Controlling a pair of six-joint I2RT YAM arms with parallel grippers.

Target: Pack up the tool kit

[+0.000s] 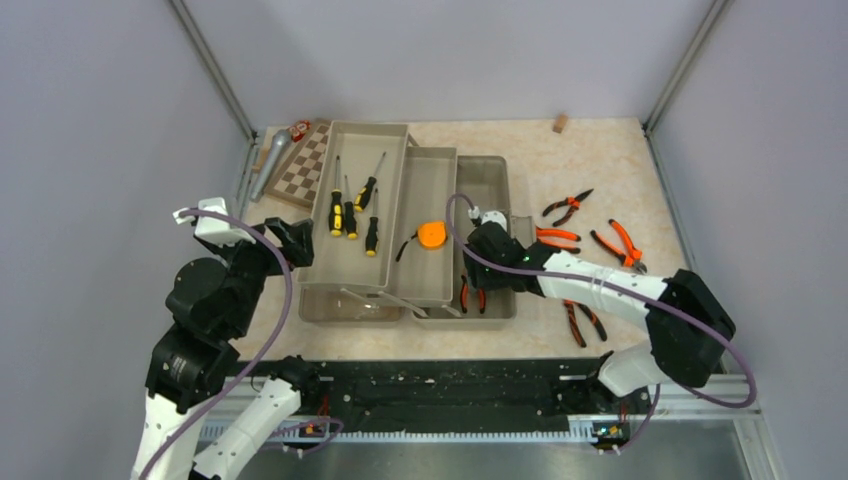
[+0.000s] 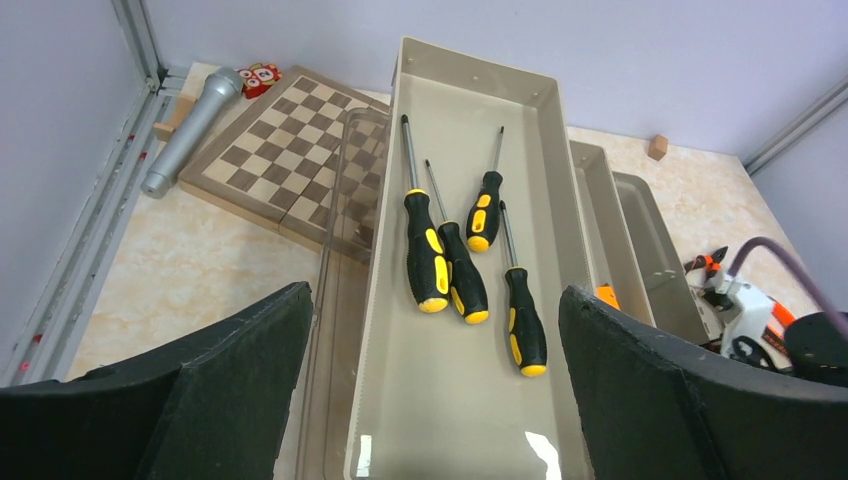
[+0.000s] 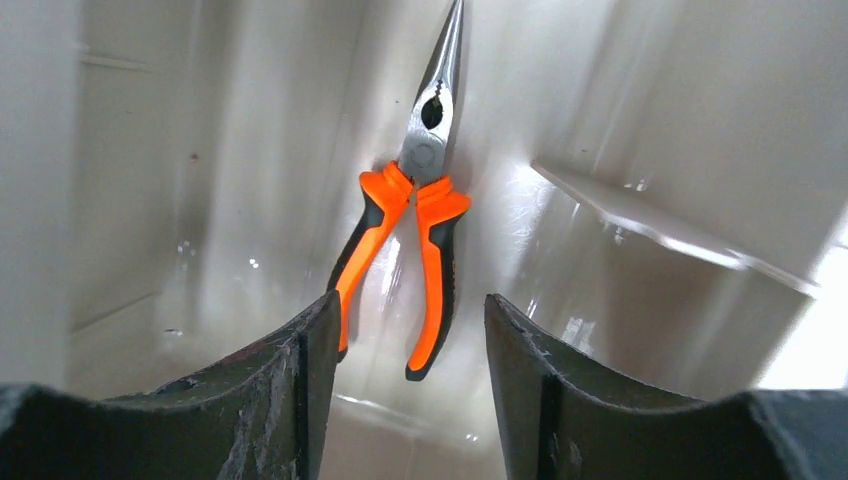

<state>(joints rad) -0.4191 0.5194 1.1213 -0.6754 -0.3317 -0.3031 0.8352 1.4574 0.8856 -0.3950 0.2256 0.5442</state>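
Observation:
The tool kit's toolbox (image 1: 485,180) stands open with its beige trays (image 1: 355,140) spread to the left. Several yellow-black screwdrivers (image 1: 350,215) lie in the left tray (image 2: 470,400). The orange tape measure (image 1: 432,235) sits in the middle tray. My right gripper (image 1: 480,268) reaches down into the right compartment. It is open (image 3: 410,300), and orange-handled pliers (image 3: 420,210) lie on the box floor just beyond its fingertips. My left gripper (image 1: 300,245) stands wide open (image 2: 433,300) at the left side of the screwdriver tray, holding nothing.
Several more orange-handled pliers (image 1: 622,243) lie on the table right of the box. A chessboard (image 2: 275,160) and a silver microphone (image 2: 190,125) sit at the back left. A small wooden block (image 1: 560,123) is at the far edge.

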